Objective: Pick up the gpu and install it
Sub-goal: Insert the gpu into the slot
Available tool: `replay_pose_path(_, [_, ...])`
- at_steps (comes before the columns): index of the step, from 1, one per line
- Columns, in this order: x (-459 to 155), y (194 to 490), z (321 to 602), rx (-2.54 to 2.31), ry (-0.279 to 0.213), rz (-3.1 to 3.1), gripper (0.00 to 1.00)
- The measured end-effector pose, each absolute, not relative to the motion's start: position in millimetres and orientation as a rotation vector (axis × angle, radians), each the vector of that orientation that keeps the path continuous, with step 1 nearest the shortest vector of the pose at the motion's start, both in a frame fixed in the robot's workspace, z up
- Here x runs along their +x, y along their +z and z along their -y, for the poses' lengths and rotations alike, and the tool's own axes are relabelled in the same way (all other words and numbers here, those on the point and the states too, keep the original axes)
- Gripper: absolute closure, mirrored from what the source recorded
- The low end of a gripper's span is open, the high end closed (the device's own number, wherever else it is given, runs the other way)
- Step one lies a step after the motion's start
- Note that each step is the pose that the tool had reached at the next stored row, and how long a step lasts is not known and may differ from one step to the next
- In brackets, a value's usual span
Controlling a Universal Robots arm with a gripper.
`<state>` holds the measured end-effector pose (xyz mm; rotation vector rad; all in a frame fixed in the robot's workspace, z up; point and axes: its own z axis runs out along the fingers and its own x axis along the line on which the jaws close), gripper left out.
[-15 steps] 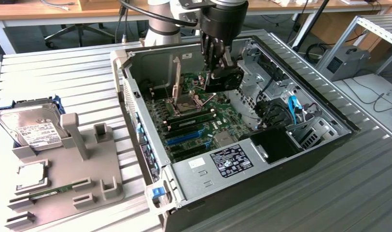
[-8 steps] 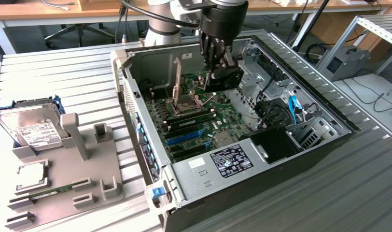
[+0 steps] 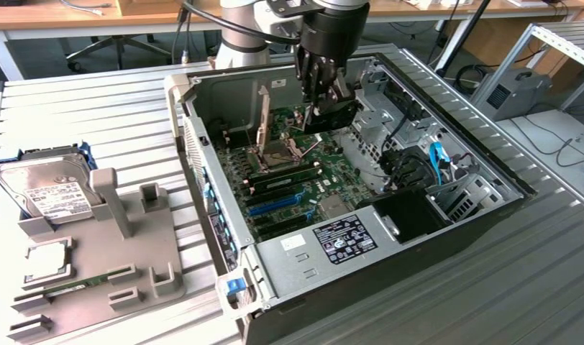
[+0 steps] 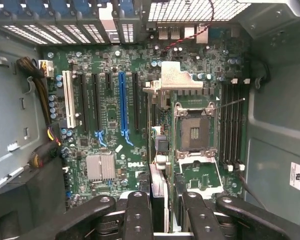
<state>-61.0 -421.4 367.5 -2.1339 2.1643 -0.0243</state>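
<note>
End effector (image 3: 326, 108) held the gpu (image 3: 332, 113) edge-on above the motherboard (image 4: 115, 125), near the case's 12 o'clock end; misalignment with the blue slot (image 4: 122, 102) risked jamming.

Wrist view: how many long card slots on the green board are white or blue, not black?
2. A white slot beside the cable bundle, and a blue slot with black slots on both sides of it. The gripper may hide others.

Exterior view high, angled down (wide), wrist view close, straight down, both sharing motherboard (image 3: 292, 162) (image 4: 115, 125)
</note>
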Motion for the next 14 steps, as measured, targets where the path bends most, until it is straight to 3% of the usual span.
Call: replay_pose_path(14, [-61.2, 363.6, 424.3, -2.134, -0.024, -2.164, 0.71])
